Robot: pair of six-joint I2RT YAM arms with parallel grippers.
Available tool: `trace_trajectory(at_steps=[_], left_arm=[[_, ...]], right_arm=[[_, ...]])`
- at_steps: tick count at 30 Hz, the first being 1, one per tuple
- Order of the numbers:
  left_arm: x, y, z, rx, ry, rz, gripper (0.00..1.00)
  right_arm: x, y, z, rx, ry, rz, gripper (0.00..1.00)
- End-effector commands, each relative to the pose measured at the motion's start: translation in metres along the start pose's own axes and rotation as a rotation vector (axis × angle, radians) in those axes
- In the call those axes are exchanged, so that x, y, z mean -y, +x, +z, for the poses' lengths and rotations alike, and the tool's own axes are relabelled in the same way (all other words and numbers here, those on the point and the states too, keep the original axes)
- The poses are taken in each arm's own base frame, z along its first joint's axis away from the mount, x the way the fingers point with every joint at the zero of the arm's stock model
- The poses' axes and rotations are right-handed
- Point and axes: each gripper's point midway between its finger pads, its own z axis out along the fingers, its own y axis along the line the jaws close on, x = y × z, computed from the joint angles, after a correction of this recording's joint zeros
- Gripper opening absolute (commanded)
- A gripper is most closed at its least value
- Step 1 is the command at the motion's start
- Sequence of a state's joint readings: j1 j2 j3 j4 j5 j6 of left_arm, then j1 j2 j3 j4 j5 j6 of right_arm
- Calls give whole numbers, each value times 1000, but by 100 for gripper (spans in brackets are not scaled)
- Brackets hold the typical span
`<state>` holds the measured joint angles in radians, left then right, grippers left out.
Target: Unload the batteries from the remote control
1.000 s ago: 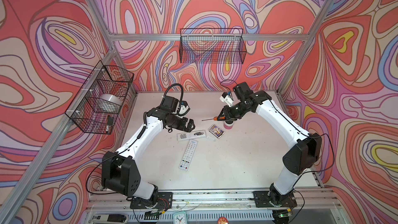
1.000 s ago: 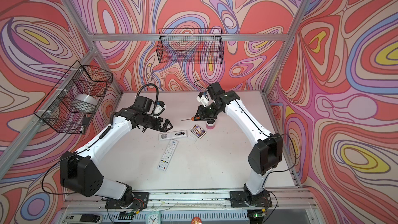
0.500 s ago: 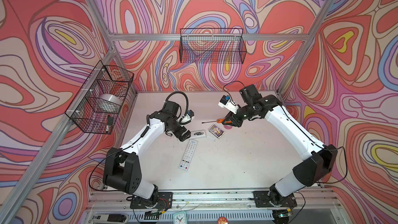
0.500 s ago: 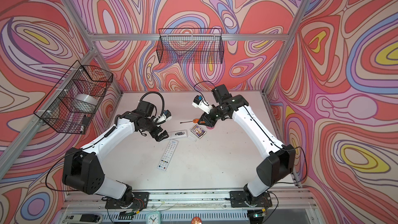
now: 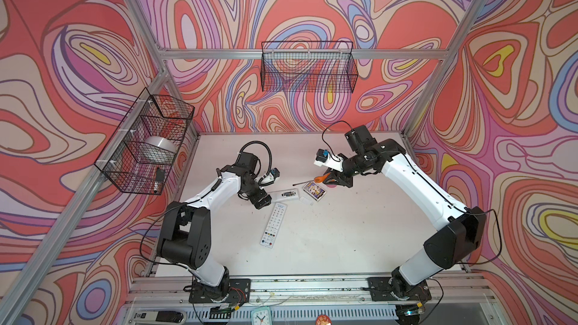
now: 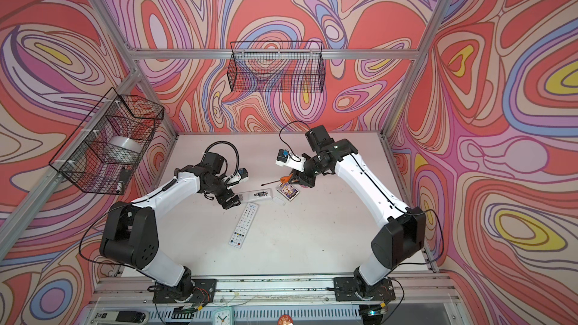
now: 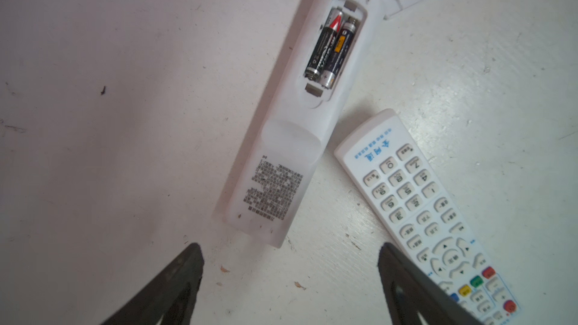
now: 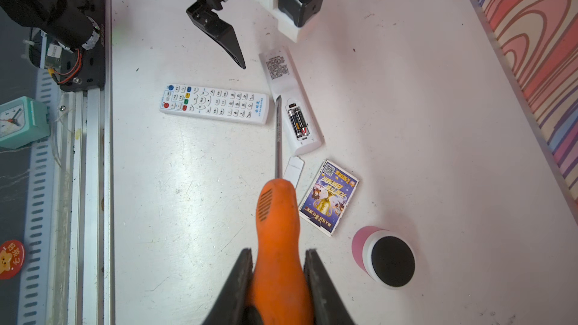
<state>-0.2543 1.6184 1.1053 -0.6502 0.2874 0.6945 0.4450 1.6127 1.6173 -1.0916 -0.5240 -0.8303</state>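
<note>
Orange plastic sits clamped between the jaws of my right gripper: the screwdriver, its shaft pointing toward the open remote. Since a second ago that arm's elbow has swung out toward the lower right of both top views. My left gripper has come down toward the table, near the remote's printed end; its jaws stand wide apart. Two batteries lie side by side in the uncovered compartment, near the middle of both top views. A second remote, buttons up, lies just beside; one left finger covers part of it in the wrist view. The shaft crosses the open remote's edge in the right wrist view; touching or not, I cannot tell. The cover and a card pack lie past the handle. Both wrist views show the battery labels, one red-tipped. The pink tub shows plainly from my right wrist; in the top views my gripper mostly hides it.
</note>
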Motion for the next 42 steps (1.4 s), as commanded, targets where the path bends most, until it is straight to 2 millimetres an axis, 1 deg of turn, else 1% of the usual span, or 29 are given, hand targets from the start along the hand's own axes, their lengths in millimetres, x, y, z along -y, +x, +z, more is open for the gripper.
trace_trajectory(at_steps=[1, 4, 9, 11, 15, 18, 22, 25, 28, 30, 31, 32, 33, 34, 35, 36, 39, 42], left_arm=[[4, 6, 8, -25, 35, 77, 90], [2, 12, 14, -55, 32, 92, 88], [-15, 17, 24, -108, -20, 87, 83], [-15, 18, 30, -119, -7, 96, 82], [-10, 16, 40, -114, 40, 113, 79], [-3, 14, 46, -109, 81, 135, 72], [2, 12, 51, -96, 122, 135, 57], [6, 9, 52, -77, 142, 131, 46], [8, 10, 50, -69, 143, 134, 41], [11, 10, 49, -61, 152, 135, 42], [14, 10, 49, -56, 161, 138, 45], [15, 11, 50, -57, 163, 137, 50], [15, 13, 51, -65, 155, 140, 57], [13, 15, 53, -74, 134, 138, 66], [9, 16, 55, -82, 113, 127, 72], [6, 17, 56, -93, 102, 127, 73], [0, 17, 60, -123, 94, 116, 73], [0, 16, 64, -138, 113, 120, 71]], right_arm=[[0, -11, -1, 35, -4, -25, 0], [-1, -13, -1, 46, -9, -17, 0], [-6, -20, -1, 79, -37, 15, 0], [-7, -22, -1, 82, -41, 22, 0], [-9, -23, -4, 86, -33, 26, 0], [-8, -24, -8, 89, -15, 34, 0], [-11, -25, -12, 103, -4, 46, 0], [-11, -24, -13, 108, 5, 53, 0], [-12, -25, -15, 116, 14, 54, 0], [-13, -25, -15, 120, 18, 53, 0], [-13, -26, -16, 123, 20, 52, 0], [-13, -26, -17, 125, 21, 55, 0], [-13, -26, -17, 128, 22, 54, 0], [-13, -27, -17, 131, 20, 57, 0], [-14, -28, -18, 137, 18, 61, 0], [-15, -29, -19, 143, 14, 64, 0], [-17, -32, -21, 157, 10, 65, 0], [-18, -31, -22, 158, 11, 68, 0]])
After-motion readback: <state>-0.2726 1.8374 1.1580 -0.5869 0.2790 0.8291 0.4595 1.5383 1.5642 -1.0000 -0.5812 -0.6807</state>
